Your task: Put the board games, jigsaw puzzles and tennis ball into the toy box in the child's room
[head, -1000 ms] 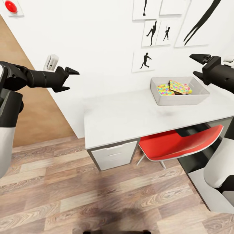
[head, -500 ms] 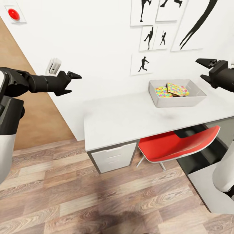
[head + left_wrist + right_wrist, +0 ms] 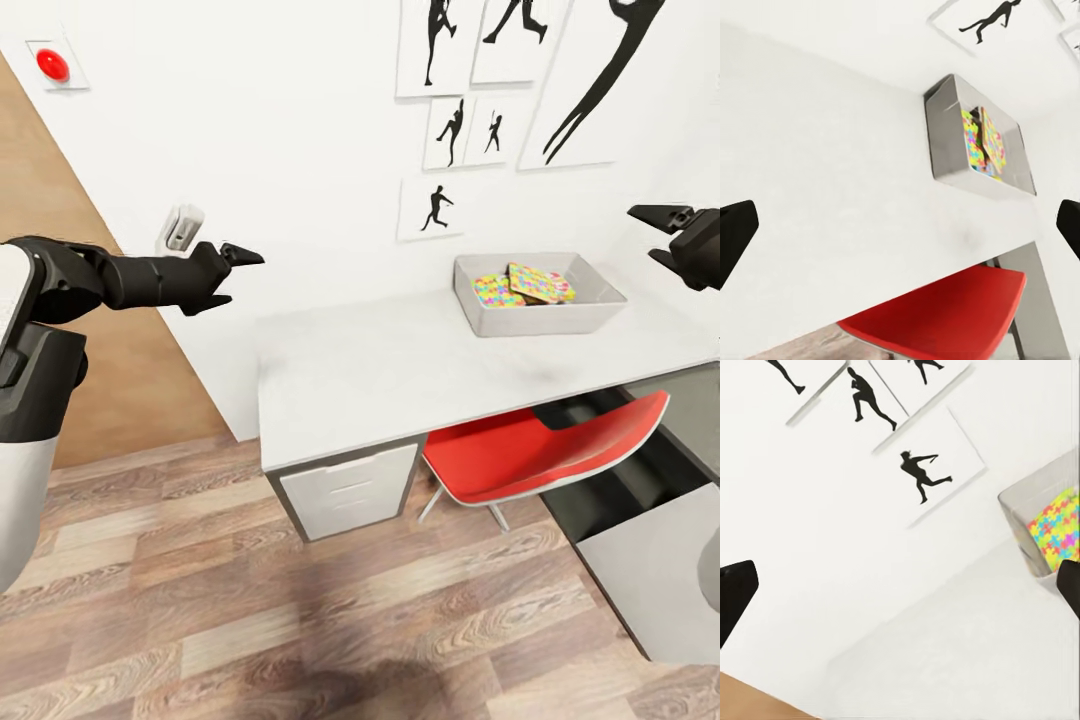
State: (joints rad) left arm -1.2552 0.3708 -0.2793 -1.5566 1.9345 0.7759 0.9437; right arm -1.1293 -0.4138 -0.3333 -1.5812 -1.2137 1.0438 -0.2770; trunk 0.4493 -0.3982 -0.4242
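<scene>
Toy box: the pale grey rectangular bin with sloping sides (image 3: 590, 310) sits on the worktop in the right middle of the head view, close to the wall; also seen in the left wrist view (image 3: 945, 135).
Jigsaw puzzles: two thin many-coloured squares (image 3: 525, 285) lie inside the bin, one tilted over the other.
Handling, as a judgement: thin stiff cards, light and likely slick; lying flat they give little to bite, so the raised edge of the tilted one is the best hold.
Left pincer: the black left pincer (image 3: 232, 274) hangs in the air at middle left, jaws apart, holding nothing.
Right pincer: the black right pincer (image 3: 672, 236) reaches in at the right edge, beside and above the bin, jaws apart, empty.
Worktop: the light grey desk top (image 3: 400, 370) is smooth and matt, with white drawers (image 3: 350, 490) under its left end.
Room: a red moulded chair (image 3: 540, 450) is tucked beneath; wood-plank floor (image 3: 250, 620); white wall with black silhouette prints (image 3: 430, 205).
</scene>
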